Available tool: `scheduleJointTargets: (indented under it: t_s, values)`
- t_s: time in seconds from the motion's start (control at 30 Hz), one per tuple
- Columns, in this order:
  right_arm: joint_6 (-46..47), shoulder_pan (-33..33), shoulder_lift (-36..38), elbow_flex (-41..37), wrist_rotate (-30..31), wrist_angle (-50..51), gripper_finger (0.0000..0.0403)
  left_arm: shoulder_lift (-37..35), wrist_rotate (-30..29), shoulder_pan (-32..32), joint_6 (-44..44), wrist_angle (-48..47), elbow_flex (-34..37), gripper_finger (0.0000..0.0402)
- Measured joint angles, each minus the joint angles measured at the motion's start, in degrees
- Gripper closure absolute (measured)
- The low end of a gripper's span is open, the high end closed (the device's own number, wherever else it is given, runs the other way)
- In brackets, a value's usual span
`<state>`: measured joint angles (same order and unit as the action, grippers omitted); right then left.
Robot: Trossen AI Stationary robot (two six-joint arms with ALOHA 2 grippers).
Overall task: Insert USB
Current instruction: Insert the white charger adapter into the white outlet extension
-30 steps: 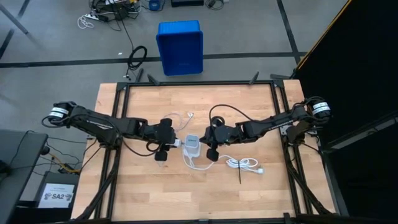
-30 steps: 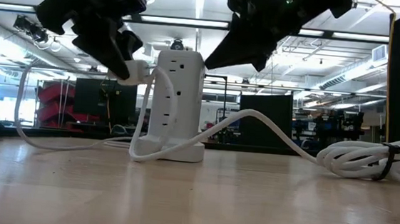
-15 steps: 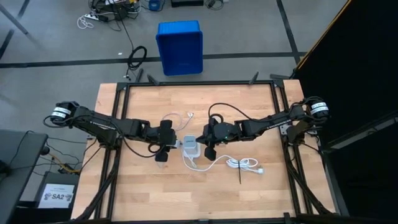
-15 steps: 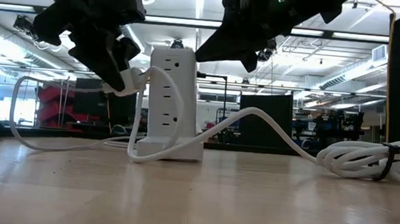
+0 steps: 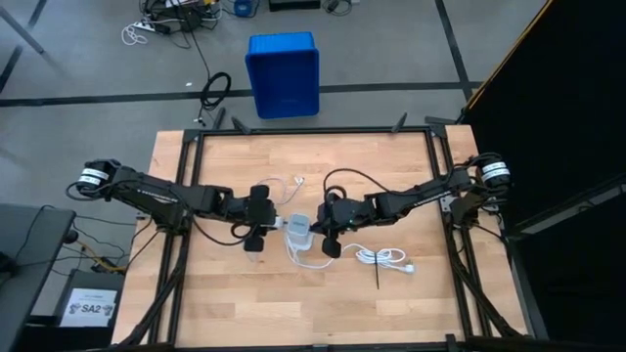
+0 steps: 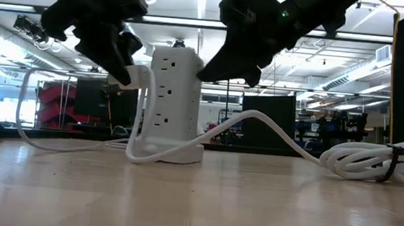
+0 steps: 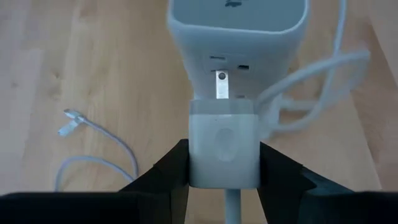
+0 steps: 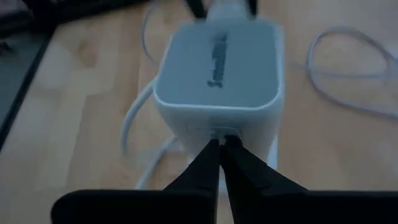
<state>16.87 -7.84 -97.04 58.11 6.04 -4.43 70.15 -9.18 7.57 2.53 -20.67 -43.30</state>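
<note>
A white outlet tower point(image 5: 296, 231) point(image 6: 174, 96) stands mid-table on its base, leaning slightly. My left gripper point(image 7: 224, 155) point(image 5: 262, 219) is at its left side, shut on a small white charger block point(image 7: 222, 146) whose metal prong point(image 7: 221, 84) points at the tower's face point(image 7: 239, 37). My right gripper point(image 8: 222, 144) point(image 5: 316, 228) is shut at the tower's right side. The thin whitish-grey USB cable point(image 5: 282, 184) lies loose on the wood behind the left gripper, its small plug end point(image 7: 67, 122) free. A thin cable point(image 7: 233, 208) leaves the block's rear. My left gripper pinches the charger block by its two side faces point(image 7: 194, 155), slanting down from the table's left. The block is lifted clear of the table, its prong reaching the tower's face. My right gripper presses its shut fingertips point(image 6: 205, 75) against the tower's right face near the top point(image 8: 219, 132), slanting down from the table's right.
The tower's thicker white cord point(image 6: 259, 121) loops over the wood to a bundle bound with a black tie point(image 5: 381, 257) point(image 6: 372, 159) on the right. Black frame rails point(image 5: 186, 186) edge the table. A blue bin point(image 5: 283, 73) stands on the floor beyond the far edge.
My right gripper has moved toward the table's left and down until its shut tips met the tower's side. The tower has shifted slightly toward the left and now leans a little. My left gripper kept the charger block at the tower's left face.
</note>
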Motion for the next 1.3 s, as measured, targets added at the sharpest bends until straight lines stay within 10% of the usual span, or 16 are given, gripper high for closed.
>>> scheduleJointTargets:
  t_s: [1.3]
  values:
    - [-1.4,1.1,0.5,0.3,2.0,-3.4,0.0403,-0.1,4.4,0.1,0.2,-3.5,-2.7,0.0275]
